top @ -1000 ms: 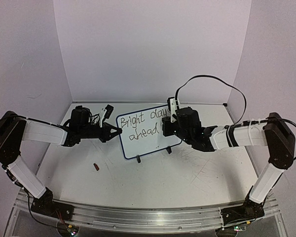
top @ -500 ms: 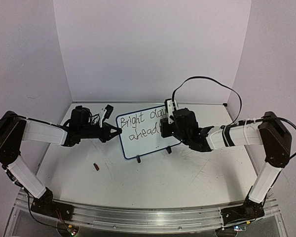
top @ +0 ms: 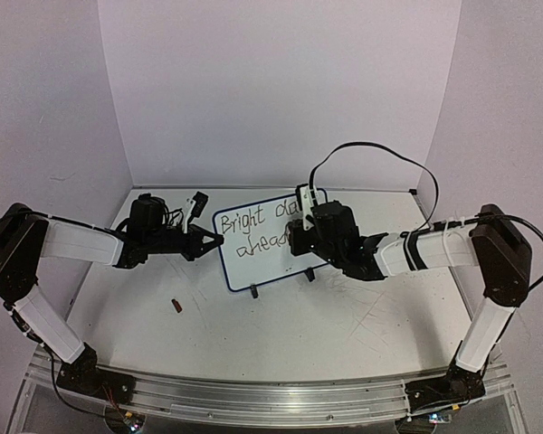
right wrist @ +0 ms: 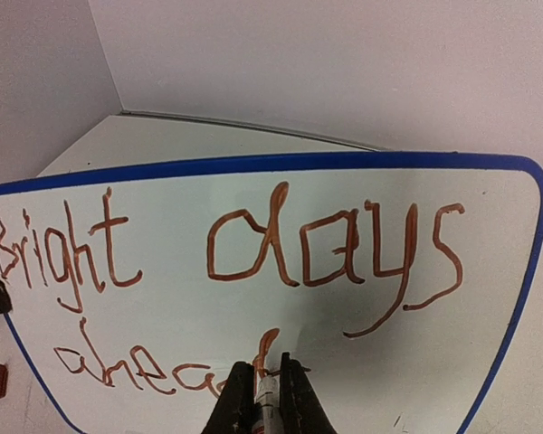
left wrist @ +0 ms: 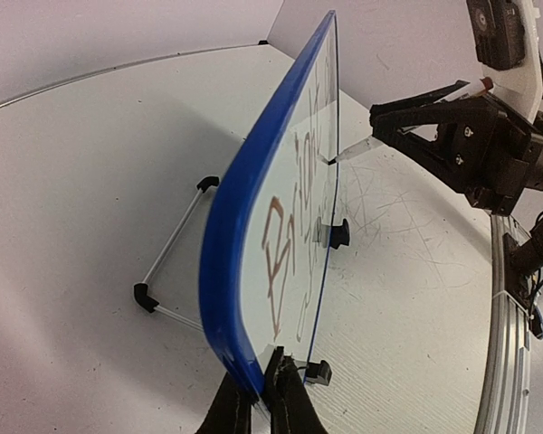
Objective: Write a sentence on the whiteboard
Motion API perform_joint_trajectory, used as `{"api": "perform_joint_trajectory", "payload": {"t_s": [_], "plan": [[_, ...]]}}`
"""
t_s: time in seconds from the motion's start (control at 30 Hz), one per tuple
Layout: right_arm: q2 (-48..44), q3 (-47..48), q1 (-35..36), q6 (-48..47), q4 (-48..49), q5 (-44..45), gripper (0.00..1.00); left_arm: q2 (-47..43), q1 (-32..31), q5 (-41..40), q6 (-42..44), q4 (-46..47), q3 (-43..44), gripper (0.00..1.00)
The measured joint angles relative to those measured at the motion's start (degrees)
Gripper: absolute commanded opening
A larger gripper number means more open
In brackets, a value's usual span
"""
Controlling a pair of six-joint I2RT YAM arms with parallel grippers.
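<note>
Top view: whiteboard (top: pixel 270 268) stands on its feet mid-frame, between the arms. left gripper (left wrist: pixel 256 398) is pinched on its blue left edge, at frame bottom. right gripper (right wrist: pixel 259 391) is clamped on a marker (right wrist: pixel 267 394). Marker tip touches the sentence (right wrist: pixel 244 276) at "ahead", lower centre.

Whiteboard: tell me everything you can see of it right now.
The whiteboard is a small white panel with rounded corners and a blue rim. It stands nearly upright at the back middle of the table, on two black feet with a thin wire stand behind. Its writing reads "Bright days" above "ahead". The left tool pinches its left edge. The right tool holds a marker with the tip against the end of the lower line.
</note>
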Motion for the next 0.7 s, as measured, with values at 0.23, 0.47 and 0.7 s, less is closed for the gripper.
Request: {"api": "perform_joint_trajectory", "payload": {"t_s": [0.23, 0.47, 0.7], "plan": [[0.00, -0.02, 0.16, 0.49, -0.02, 0.64, 0.00, 0.00, 0.00, 0.15, 0.02, 0.02, 0.00, 0.00], [0.00, -0.04, 0.19, 0.69, -0.09, 1.77, 0.00, 0.00, 0.00, 0.15, 0.00, 0.02, 0.00, 0.00], [0.00, -0.04, 0.20, 0.73, -0.35, 1.88, 0.00, 0.00, 0.00, 0.14, 0.00, 0.00, 0.00, 0.00]]}}
